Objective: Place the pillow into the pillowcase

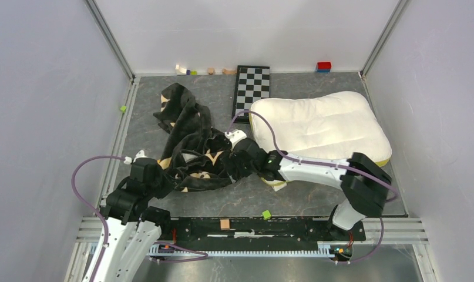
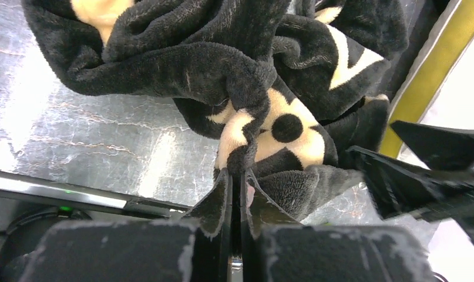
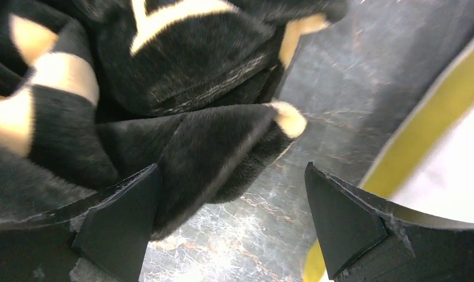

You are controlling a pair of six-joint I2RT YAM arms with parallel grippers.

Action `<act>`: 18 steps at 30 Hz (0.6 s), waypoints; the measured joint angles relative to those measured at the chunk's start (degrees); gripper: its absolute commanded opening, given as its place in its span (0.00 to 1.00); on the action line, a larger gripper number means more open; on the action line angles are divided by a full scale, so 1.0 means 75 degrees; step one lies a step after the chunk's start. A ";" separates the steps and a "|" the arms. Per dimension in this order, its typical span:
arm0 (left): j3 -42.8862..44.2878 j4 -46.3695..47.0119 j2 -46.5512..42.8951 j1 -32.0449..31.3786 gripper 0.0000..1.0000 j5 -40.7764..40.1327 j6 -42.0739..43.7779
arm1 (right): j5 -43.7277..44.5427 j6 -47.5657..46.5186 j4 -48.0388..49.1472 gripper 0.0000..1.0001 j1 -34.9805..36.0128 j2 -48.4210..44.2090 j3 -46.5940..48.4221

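The black plush pillowcase point(image 1: 187, 138) with tan motifs lies crumpled left of centre on the table. The cream pillow point(image 1: 322, 126) lies to its right, its yellow band showing in the right wrist view point(image 3: 440, 111). My left gripper point(image 2: 237, 174) is shut on a fold of the pillowcase point(image 2: 193, 64) at its near-left edge. My right gripper point(image 3: 231, 170) stands open at the pillowcase's right edge, between the fabric point(image 3: 181, 76) and the pillow. A flap of the case lies against its left finger point(image 3: 123, 214), and reaches in between the fingertips, with bare table only on the right finger's side.
A black-and-white checkered board point(image 1: 252, 88) lies behind the pillow's left end. Small blocks point(image 1: 184, 70) and a red-and-blue block point(image 1: 323, 66) sit along the back wall. A green cube point(image 1: 266, 214) and a tan block point(image 1: 225, 224) lie near the front rail.
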 measured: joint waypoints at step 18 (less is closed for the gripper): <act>0.4167 0.0358 0.3416 -0.0781 0.03 0.0694 0.2445 | -0.0493 -0.0265 -0.0638 0.00 -0.1731 0.2894 0.5351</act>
